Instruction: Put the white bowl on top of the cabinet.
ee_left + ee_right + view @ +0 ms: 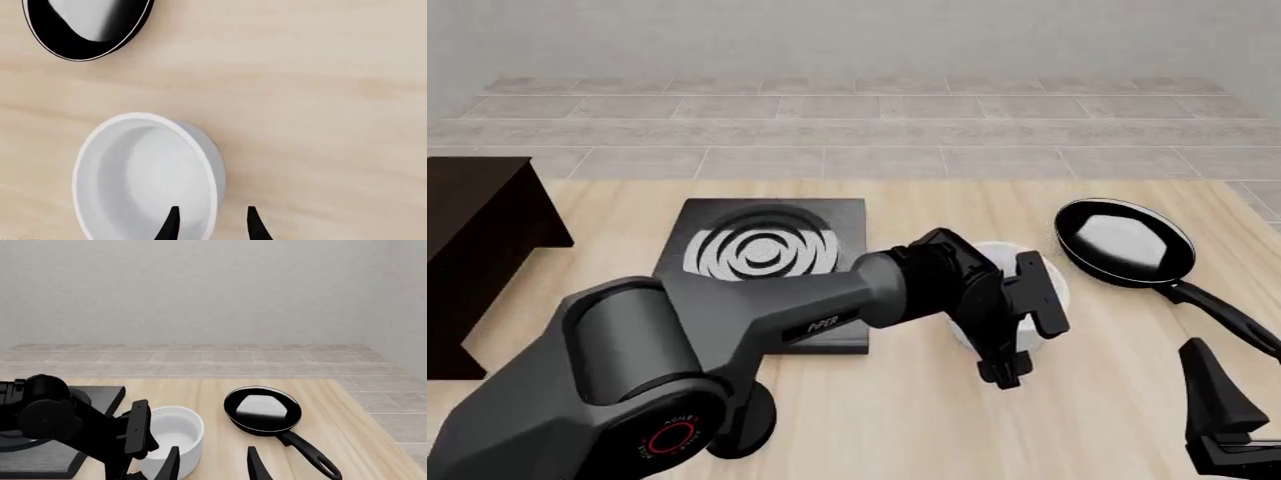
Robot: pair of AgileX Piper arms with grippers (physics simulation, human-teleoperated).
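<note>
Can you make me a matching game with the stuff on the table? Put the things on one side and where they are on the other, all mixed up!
Things:
1. white bowl
2. frying pan
3. cabinet
4. stove slab

Places and looks:
A. dark brown box at the far left edge of the front view
B. flat, black, with silver rings, in the middle of the table
C. right under the left claw
D. black with a long handle, to the right of the bowl

Pairs: 1-C, 2-D, 3-A, 4-B
</note>
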